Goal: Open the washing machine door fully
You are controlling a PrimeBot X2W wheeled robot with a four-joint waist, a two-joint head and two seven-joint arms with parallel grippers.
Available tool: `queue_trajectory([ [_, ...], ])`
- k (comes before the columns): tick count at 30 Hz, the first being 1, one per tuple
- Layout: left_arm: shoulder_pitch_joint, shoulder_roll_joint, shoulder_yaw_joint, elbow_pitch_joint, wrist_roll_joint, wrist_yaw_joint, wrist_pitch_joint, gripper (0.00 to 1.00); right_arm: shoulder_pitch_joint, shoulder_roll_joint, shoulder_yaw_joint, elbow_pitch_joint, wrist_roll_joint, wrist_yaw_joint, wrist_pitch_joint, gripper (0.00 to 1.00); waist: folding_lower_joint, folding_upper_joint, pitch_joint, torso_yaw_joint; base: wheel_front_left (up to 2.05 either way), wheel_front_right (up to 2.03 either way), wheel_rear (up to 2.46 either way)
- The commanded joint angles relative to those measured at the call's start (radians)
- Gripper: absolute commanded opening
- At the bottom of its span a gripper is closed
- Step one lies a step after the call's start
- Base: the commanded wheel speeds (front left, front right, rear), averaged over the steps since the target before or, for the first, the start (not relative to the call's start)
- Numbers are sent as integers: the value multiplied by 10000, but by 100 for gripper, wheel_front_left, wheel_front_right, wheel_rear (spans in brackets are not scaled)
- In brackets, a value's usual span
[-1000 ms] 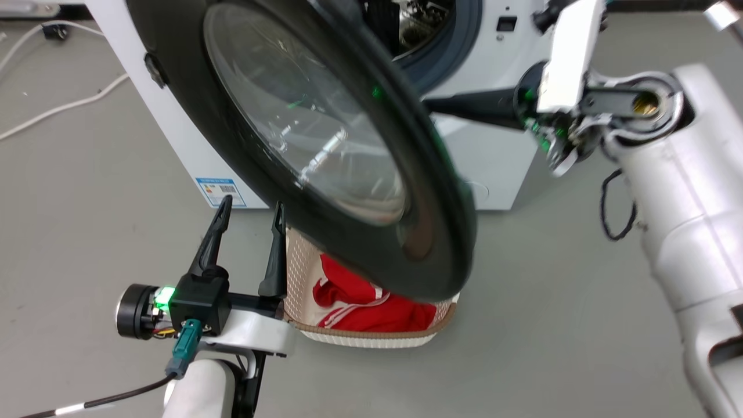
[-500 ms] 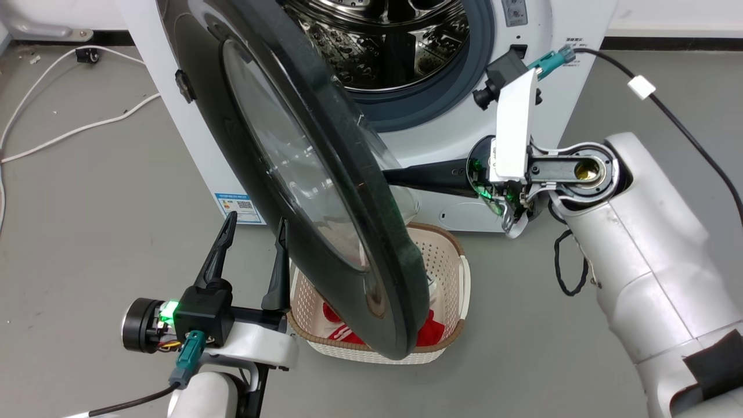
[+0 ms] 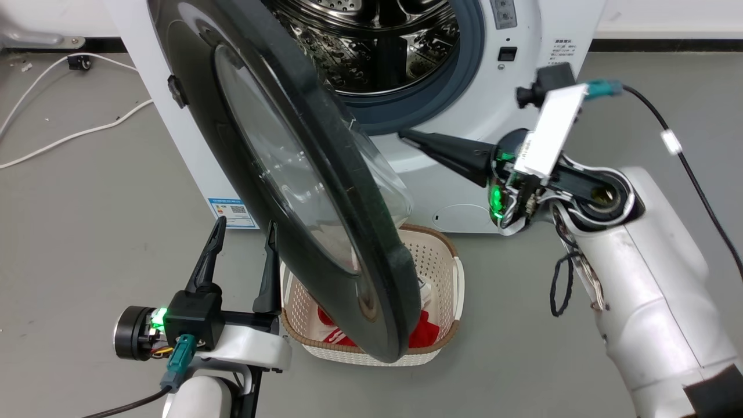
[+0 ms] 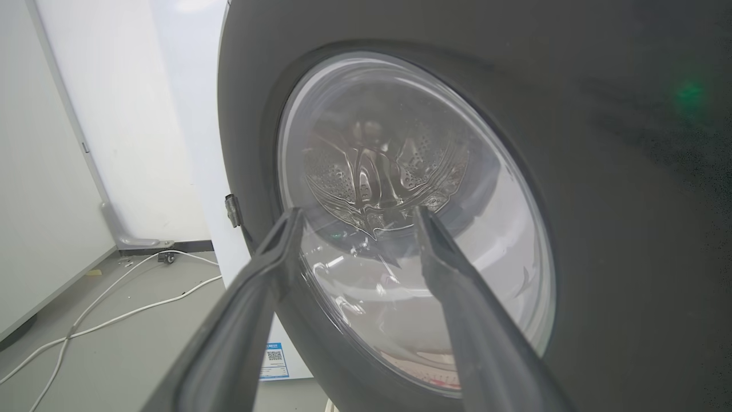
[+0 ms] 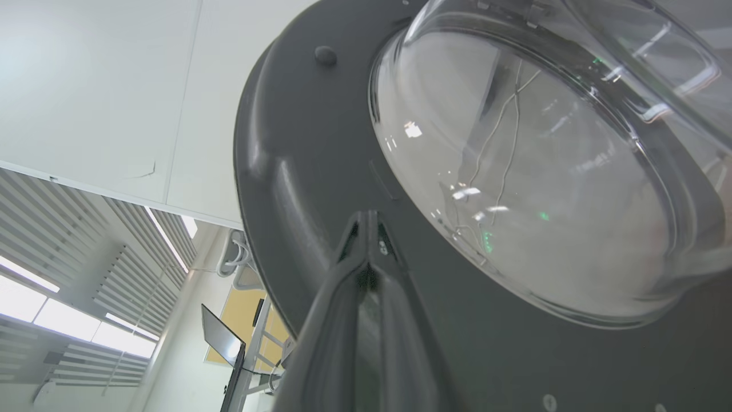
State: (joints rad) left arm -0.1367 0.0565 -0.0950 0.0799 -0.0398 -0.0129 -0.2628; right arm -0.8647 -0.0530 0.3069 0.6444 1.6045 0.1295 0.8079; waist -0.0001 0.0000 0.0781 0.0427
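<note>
The washing machine door [image 3: 278, 174] stands swung out on its left hinge, its black rim edge-on toward me and over the basket. My right gripper [image 3: 404, 135] is shut with nothing in it and points left at the door's inner side. In the right wrist view the right gripper [image 5: 366, 216] lies over the dark inner rim of the door [image 5: 297, 171], beside the glass bowl. I cannot tell whether it touches. My left gripper [image 3: 246, 226] is open at the lower left, just outside the door's outer face. In the left wrist view the left gripper [image 4: 357, 213] frames the door's glass [image 4: 492, 240].
The white machine [image 3: 540, 35] shows its steel drum [image 3: 377, 40] and blue-grey ring. A beige basket [image 3: 441, 255] holding red cloth sits on the floor under the door. White cables [image 3: 69, 136] lie on the grey floor at the left.
The head camera has tilted up. The door has swung wider, baring the drum. My right gripper has drawn back, so its tip shows beside the door. The left gripper has held still.
</note>
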Motion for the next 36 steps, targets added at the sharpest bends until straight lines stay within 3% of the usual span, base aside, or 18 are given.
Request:
queue_trajectory([
  [1,100,-12,31,-46,-17,36,-28,100,404,10,-263,-127,141,23,-399,0,1,0,35,-51,0,0,0],
  [7,151,-19,201,-91,1,26,-28,100,1918,-206,-1655,-943,614,21,-2040,1,1,0,71,-183,0,0,0],
  [8,164,-19,211,-93,11,22,-28,100,2223,-254,-1832,-1057,554,23,-2359,37,1,0,66,-200,0,0,0],
  [9,180,-20,212,-79,20,15,-28,100,2546,-308,-1957,-1188,437,23,-2658,51,1,0,33,-204,0,0,0],
  [10,215,-22,201,-54,24,2,-28,100,2895,-339,-2064,-1338,350,23,-2952,95,1,0,-1,-202,0,0,0],
  [11,226,-22,194,-37,24,-7,-28,100,3222,-361,-2205,-1510,238,23,-3296,100,1,0,-20,-199,0,0,0],
  [19,335,-34,123,124,9,-43,-28,100,5904,-198,-3152,-2946,-654,23,-6266,100,1,0,-290,-187,0,0,0],
  [26,428,-40,181,145,2,-33,-28,100,7432,-143,-3299,-3764,-2530,23,-9096,100,1,0,-381,-344,0,0,0],
  [30,449,-42,300,119,-5,10,-28,100,7824,-419,-3230,-3960,-4493,23,-10339,100,1,0,-412,-449,0,0,0],
  [36,508,-42,475,59,28,46,-28,100,7993,-397,-3967,-4734,-8857,21,-10726,100,1,0,-442,-568,0,0,0],
])
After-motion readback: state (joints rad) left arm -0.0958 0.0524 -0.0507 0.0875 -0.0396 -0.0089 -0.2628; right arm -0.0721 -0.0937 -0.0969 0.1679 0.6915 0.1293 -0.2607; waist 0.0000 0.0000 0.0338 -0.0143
